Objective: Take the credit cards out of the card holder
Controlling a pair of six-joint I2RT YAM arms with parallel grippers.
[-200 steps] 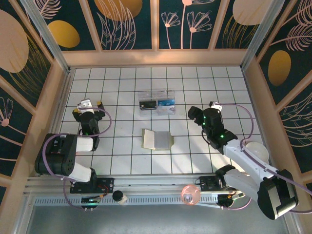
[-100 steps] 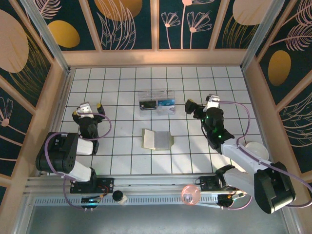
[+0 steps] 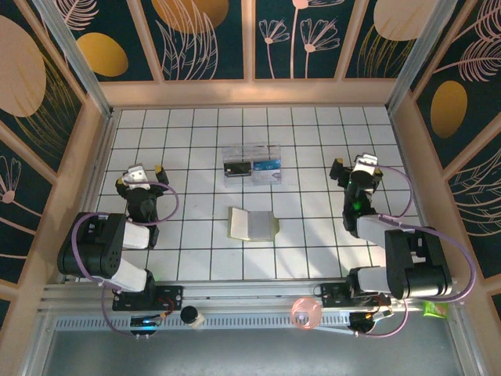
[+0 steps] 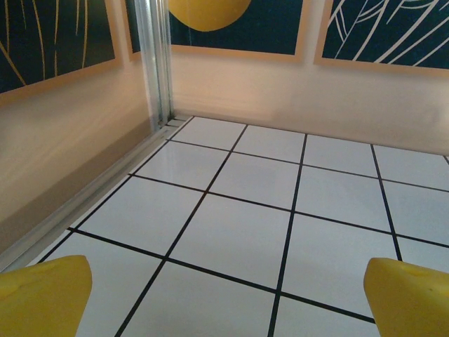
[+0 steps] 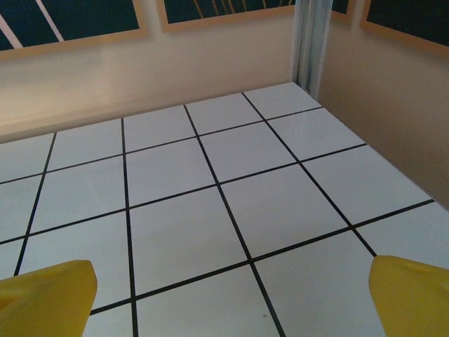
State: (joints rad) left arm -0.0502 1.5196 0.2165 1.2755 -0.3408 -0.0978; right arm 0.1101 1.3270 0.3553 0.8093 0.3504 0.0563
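Observation:
The olive-green card holder [image 3: 252, 224] lies open like a book on the white tiled table [image 3: 196, 133], cream inside facing up. From the top view I cannot tell whether credit cards sit in it. My left gripper [image 3: 141, 172] rests open at the left, well clear of the holder. In the left wrist view that gripper [image 4: 224, 309] has only bare tile between its yellow fingertips [image 4: 42, 298]. My right gripper [image 3: 356, 167] is drawn back at the right, also open. The right wrist view shows it [image 5: 228, 302] with yellow fingertips [image 5: 414, 295] wide apart over bare tile.
A clear plastic box [image 3: 251, 163] with dark and blue flat contents stands behind the card holder. Wooden walls [image 3: 94, 149] enclose the table on three sides. A pink round object [image 3: 305, 312] and a small cylinder [image 3: 190, 316] sit on the front rail.
My right arm has swung away from the middle and folded back to the right side, its jaws spreading a little wider. The left arm and the card holder have stayed put.

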